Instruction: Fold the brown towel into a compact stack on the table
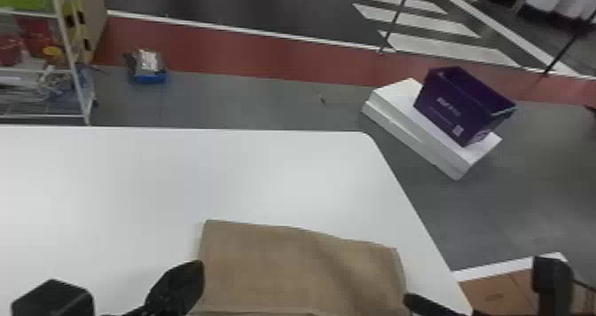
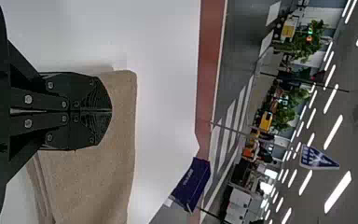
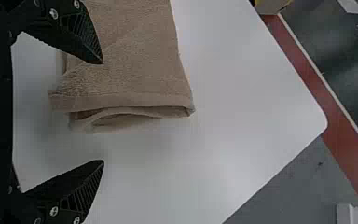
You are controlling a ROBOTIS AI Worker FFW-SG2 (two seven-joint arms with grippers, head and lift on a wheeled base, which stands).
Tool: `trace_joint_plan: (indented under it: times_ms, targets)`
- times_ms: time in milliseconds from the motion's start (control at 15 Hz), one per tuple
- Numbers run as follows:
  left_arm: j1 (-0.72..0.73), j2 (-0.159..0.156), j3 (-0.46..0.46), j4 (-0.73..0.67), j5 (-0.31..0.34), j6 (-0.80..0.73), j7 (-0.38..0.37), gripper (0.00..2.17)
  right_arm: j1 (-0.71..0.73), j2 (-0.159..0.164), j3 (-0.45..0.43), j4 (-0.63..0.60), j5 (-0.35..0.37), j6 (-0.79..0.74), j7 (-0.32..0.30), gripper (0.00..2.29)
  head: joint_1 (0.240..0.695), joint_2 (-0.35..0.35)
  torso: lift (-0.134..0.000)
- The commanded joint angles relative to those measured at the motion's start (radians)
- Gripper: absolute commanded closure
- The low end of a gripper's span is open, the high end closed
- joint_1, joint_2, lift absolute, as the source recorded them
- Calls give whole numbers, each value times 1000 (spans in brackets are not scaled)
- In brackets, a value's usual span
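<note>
The brown towel (image 1: 292, 266) lies folded as a soft, roughly rectangular pad on the smooth white table (image 1: 177, 182). Its weave is nubbly, its far edge slightly wavy; the right wrist view shows a smoother band along one end, with layers gaping beneath it in a rounded fold.

At the towel's left edge is the left gripper (image 1: 195, 270), its ridged black fingers closed together and covering part of the cloth in its wrist view; whether cloth is pinched between them, I cannot tell. At the towel's right end the right gripper (image 1: 425, 302) stands wide, one finger over the cloth, the other beyond the layered end.

Right of the towel, past the table edge, a brown carton (image 1: 496, 293) sits low down. Farther off, beyond the towel to the right, a purple open-topped box (image 1: 452, 106) rests tilted on flat white boxes (image 1: 399, 115); its contents are too dark to tell. Far beyond the towel to the left, a blue tray (image 1: 150, 77) holds something silvery, near a white wire rack (image 1: 66, 57) bearing red items, a yellow piece and tangled cables.
</note>
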Motion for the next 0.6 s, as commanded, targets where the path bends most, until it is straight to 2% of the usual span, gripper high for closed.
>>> trace_joint_plan:
  times_ms: [0, 200, 400, 533]
  targets:
    - [-29, 6, -43, 36, -3, -10, -14, 1868, -9, 1, 4, 20, 12, -134, 1, 147, 695, -350, -124]
    - [-99, 6, -99, 127, -10, 58, -17, 1868, -64, 1, 5, 89, 26, -187, 40, 147, 695, -350, -124]
    - [-127, 3, -127, 164, -33, 85, -9, 1868, -113, 1, 31, 110, 56, -159, 40, 147, 695, -350, -124]
    - [-159, 3, -141, 187, -50, 168, 11, 1868, -141, 1, 76, 124, 99, -153, 37, 164, 695, -350, -124]
